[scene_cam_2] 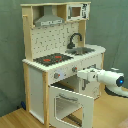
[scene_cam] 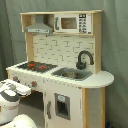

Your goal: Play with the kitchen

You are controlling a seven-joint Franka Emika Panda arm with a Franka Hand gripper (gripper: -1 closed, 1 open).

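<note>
With the kitchen (scene_cam_2: 60, 65) upright on the floor, oven door (scene_cam_2: 70, 106) open in the second exterior view, and the gripper (scene_cam_2: 82, 75) near the front knobs (scene_cam_2: 56, 76), grip state unreadable, approach slowly & square, w/ light contact only.

The white robot arm (scene_cam_2: 102, 76) reaches out flat from the second exterior view's right. Its gripper (scene_cam_2: 80, 74) points left. In the first exterior view, the arm sits low at the left.
</note>
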